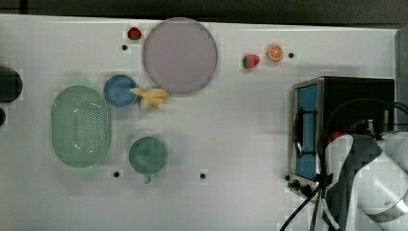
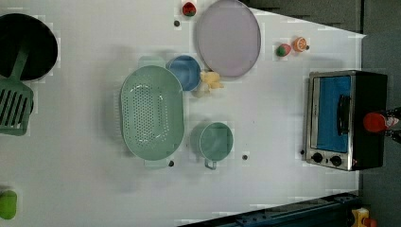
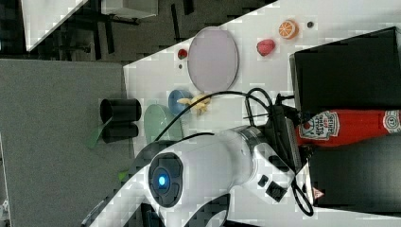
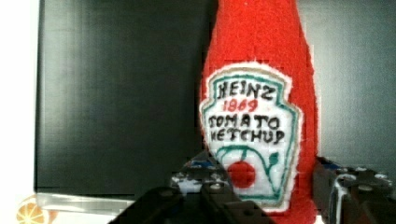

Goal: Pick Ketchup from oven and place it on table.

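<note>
The ketchup (image 4: 261, 93), a red bottle with a white Heinz label, lies on its side on the black top of the oven (image 4: 116, 102). My gripper (image 4: 266, 186) is at the bottle's lower part, one finger on each side of it. In the right view the ketchup (image 3: 350, 126) sticks out from the gripper (image 3: 305, 130) over the oven (image 3: 340, 80). The left view has the ketchup (image 2: 376, 122) on the oven (image 2: 369, 85) behind its closed blue glass door. The oven (image 1: 356, 91) stands at the top view's right end of the white table (image 1: 231, 120).
On the table lie a purple plate (image 1: 179, 55), a blue bowl (image 1: 119, 90), bananas (image 1: 153, 97), a green colander (image 1: 80, 126) and a green cup (image 1: 147, 155). A strawberry toy (image 1: 250, 61) and an orange slice (image 1: 275, 52) sit near the oven. Cables (image 1: 308, 202) trail by the arm.
</note>
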